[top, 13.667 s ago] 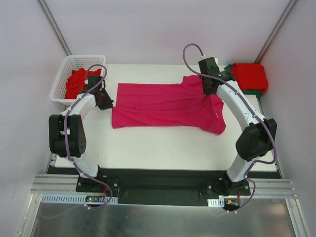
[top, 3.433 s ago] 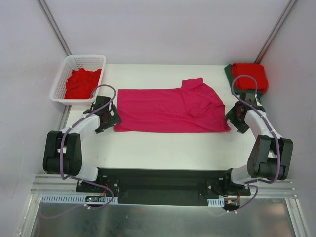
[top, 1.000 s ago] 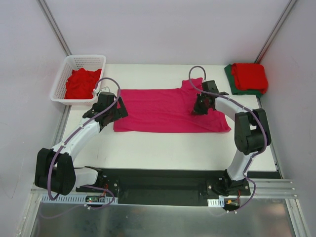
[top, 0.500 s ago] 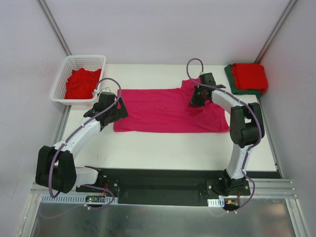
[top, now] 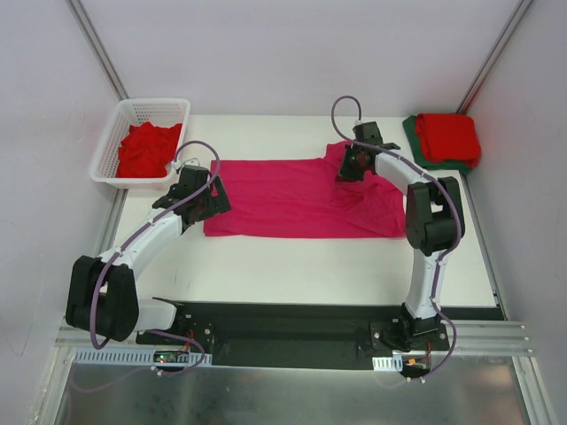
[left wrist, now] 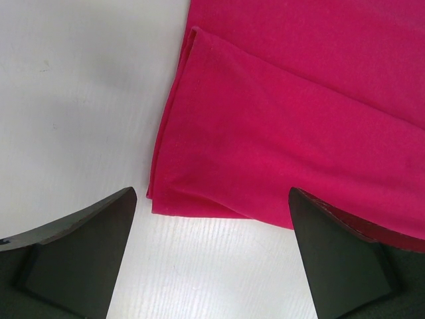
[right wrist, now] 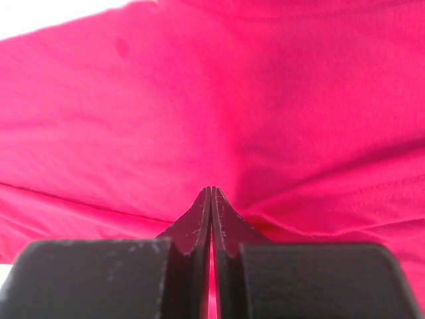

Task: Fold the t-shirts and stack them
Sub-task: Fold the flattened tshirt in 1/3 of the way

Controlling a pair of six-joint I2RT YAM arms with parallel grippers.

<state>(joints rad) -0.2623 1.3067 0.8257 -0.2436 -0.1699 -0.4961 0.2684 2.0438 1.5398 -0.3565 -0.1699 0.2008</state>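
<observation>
On the table (top: 266, 266) lie one pink t-shirt (top: 283, 199), two stacked t-shirts (top: 447, 137).

The spread t-shirt (top: 292, 199) is plain magenta-pink; table (top: 283, 261) and lattice basket (top: 155, 104) white; its shirts (top: 146, 149) red; far stack (top: 447, 137) red over dark green.

Surface (top: 301, 266): white, matte, rectangular.
Walls (top: 283, 53): plain pale lilac-grey; enclose far, left and right sides.
Metal struts (top: 97, 49): one slanting up from each far corner of surface.
Near edge: black base plate (top: 292, 323), aluminium rail (top: 97, 329), brushed metal sheet (top: 292, 394).
Light: even, diffuse.
</observation>
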